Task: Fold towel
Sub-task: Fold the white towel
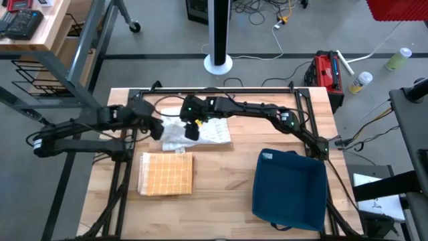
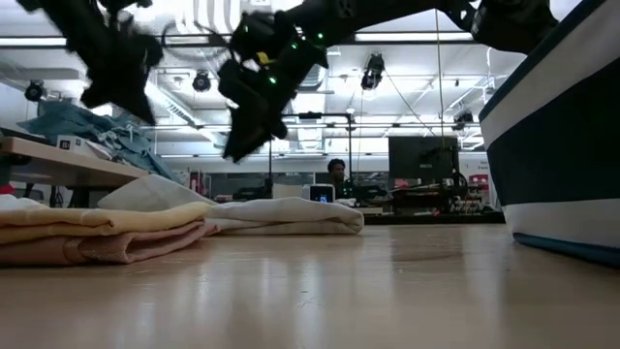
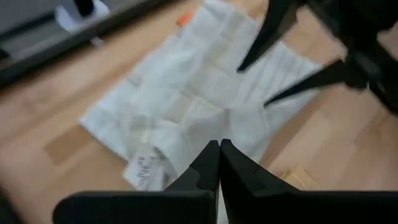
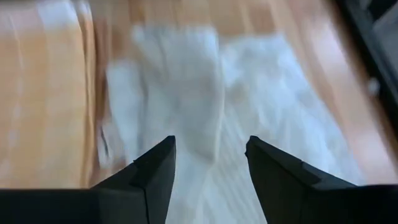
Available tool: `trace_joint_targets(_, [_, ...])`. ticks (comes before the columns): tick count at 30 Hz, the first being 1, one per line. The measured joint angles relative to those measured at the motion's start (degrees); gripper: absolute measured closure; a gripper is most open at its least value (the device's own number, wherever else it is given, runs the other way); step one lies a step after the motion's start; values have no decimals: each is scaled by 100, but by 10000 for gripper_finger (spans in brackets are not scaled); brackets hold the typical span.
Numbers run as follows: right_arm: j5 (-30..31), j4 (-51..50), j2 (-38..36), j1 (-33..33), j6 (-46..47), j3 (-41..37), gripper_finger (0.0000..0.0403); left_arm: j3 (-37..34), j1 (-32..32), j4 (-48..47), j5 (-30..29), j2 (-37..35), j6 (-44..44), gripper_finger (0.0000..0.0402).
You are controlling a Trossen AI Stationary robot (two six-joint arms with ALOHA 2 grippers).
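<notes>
From above, white towel (image 1: 198,132) lay rumpled on the bench (image 1: 221,174), beside the folded orange towel (image 1: 166,173). Left wrist view: left claw (image 3: 219,163) pinched closed, empty, above the cloth. Right wrist view: right claw (image 4: 210,163) partly open, holding nothing.

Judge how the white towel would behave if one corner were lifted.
The white towel lies rumpled in soft folds, so it would probably droop limply. It looks thin, hence likely light. On the smooth wooden table it may slide rather than stay put.
</notes>
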Motion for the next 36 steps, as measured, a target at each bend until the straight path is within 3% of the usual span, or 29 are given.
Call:
trace_joint_targets(3, [-246, -635, -5, -54, -178, -92, 222, -472, -1, 131, 128, 216, -103, 401])
trace_joint_targets(7, [-937, -1034, -105, -125, -272, -498, 233, -1158, 1, 988, -86, 526, 142, 401])
trace_joint_targets(14, [-955, -950, -544, -141, -165, -1859, 256, -2106, 6, 3375, -122, 990, 893, 401])
trace_joint_targets(21, [-984, -144, -1063, -74, -33, -3450, 277, -2438, -18, 3431, 1096, 1280, 782, 401])
trace_joint_targets(24, [-1004, 38, -1313, -42, -39, -3851, 287, -2448, -49, 3388, 1314, 1237, 640, 401])
trace_joint_targets(29, [-1003, 113, -1845, -18, -132, -4206, 305, -2319, -84, 3357, 1434, 1009, 922, 401])
trace_joint_targets(36, [-966, 114, -2551, 170, -138, -4472, 329, -2166, -421, 3218, 2389, 753, 1833, 401])
